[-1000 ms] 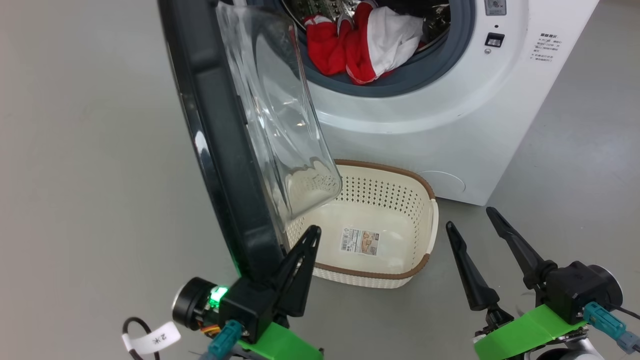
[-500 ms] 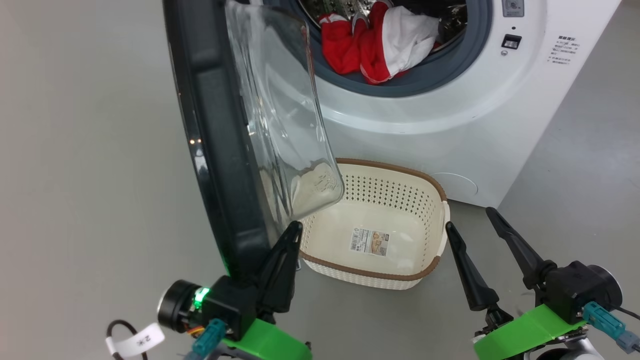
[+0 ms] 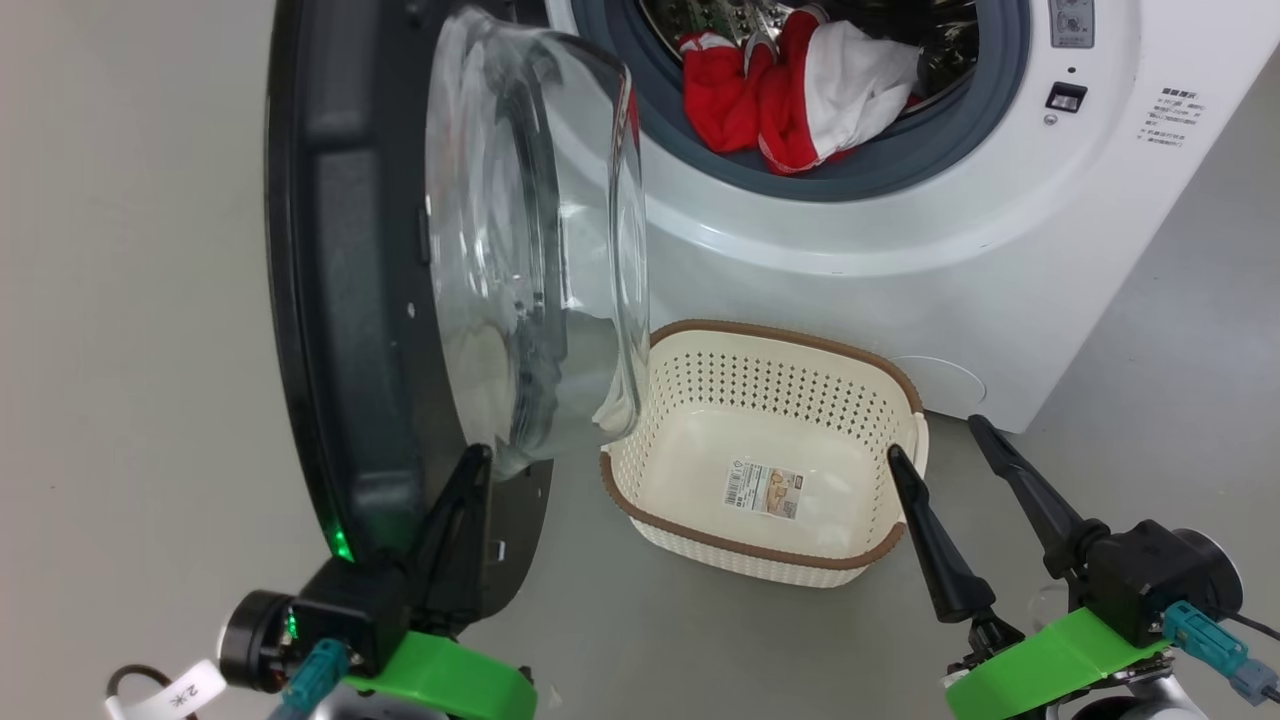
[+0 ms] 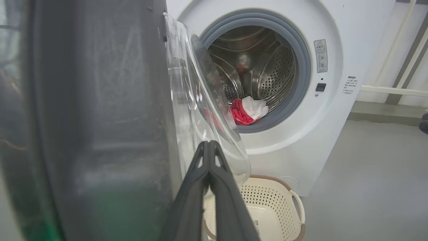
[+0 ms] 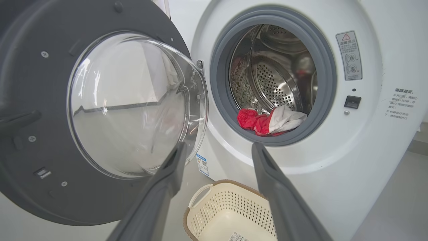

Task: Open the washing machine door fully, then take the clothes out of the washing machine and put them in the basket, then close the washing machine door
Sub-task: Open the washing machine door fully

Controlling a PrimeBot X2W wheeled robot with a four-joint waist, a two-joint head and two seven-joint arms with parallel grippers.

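Door [image 3: 340,300] swung wider; left hand [image 3: 471,466] closed, right hand [image 3: 934,436] spread empty; right wrist view shows label [image 5: 202,164]

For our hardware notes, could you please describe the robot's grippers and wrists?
Left gripper and right gripper each have two long, tapered black fingers on black housings, over bright green brackets with teal connectors. A white printed tag hangs by the left wrist.

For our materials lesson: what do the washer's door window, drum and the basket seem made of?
Door window: clear, glossy glass or plastic; see-through, with reflections. Drum: probably polished steel; silvery, mirror-like, perforated. Basket: likely matte cream plastic; moulded holes, brown woven-look rim.
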